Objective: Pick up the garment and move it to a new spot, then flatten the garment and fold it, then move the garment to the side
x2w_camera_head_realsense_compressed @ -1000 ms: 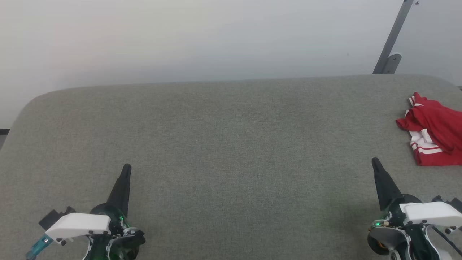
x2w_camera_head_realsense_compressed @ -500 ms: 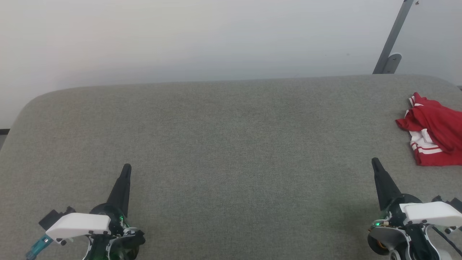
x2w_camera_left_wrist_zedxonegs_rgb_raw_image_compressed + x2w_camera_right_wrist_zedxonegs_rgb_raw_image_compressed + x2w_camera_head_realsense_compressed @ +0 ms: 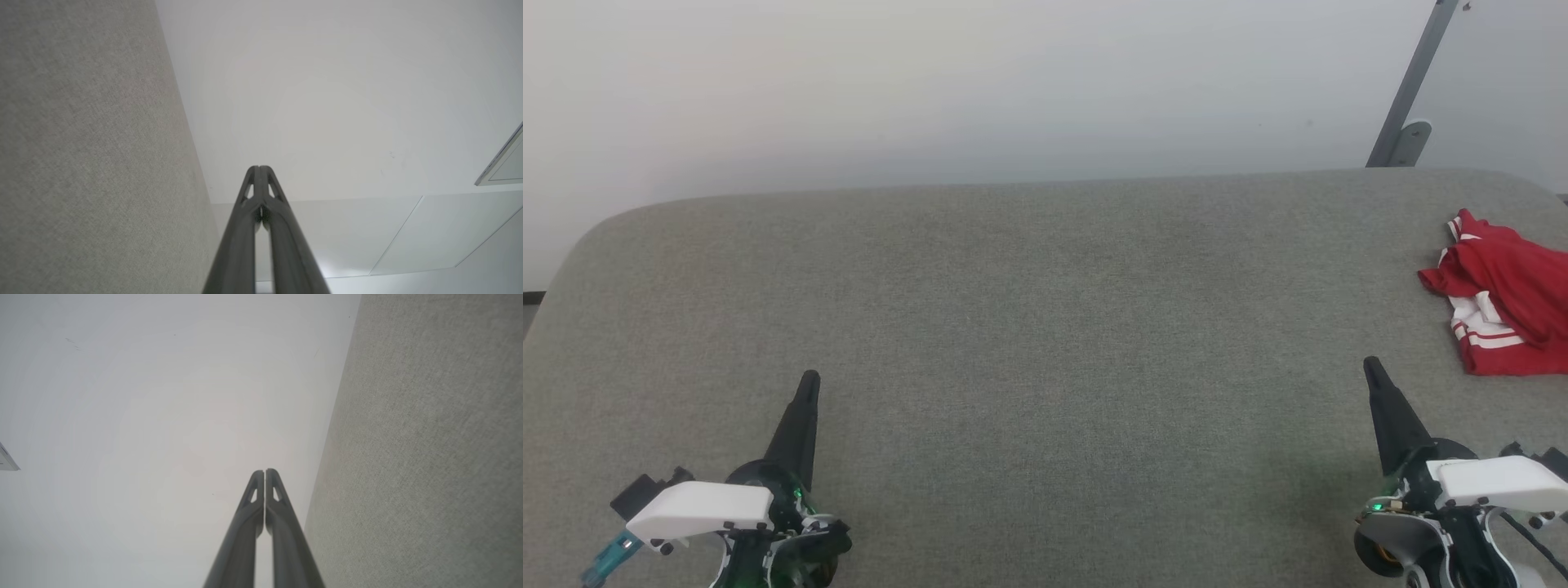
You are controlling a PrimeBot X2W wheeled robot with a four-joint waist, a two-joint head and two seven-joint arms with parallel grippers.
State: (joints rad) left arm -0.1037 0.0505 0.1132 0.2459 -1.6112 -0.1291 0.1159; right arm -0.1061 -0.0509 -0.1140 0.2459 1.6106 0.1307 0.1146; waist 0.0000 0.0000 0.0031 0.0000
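Observation:
The garment (image 3: pixel 1507 290), red with white striped trim, lies crumpled at the far right edge of the grey padded table (image 3: pixel 1029 327), partly cut off by the picture's edge. My left gripper (image 3: pixel 809 378) is held above the table at the lower left, shut and empty, far from the garment. At the lower right my right gripper (image 3: pixel 1370 363) is shut and empty too, a short way in front and left of the garment. In the left wrist view the left gripper (image 3: pixel 259 167) has its fingers pressed together, as has the right gripper (image 3: pixel 265 471) in the right wrist view.
A pale wall (image 3: pixel 931 90) stands behind the table. A grey metal post with a bracket (image 3: pixel 1409 98) rises at the back right corner. The table's rounded back left corner (image 3: pixel 596 229) marks its edge.

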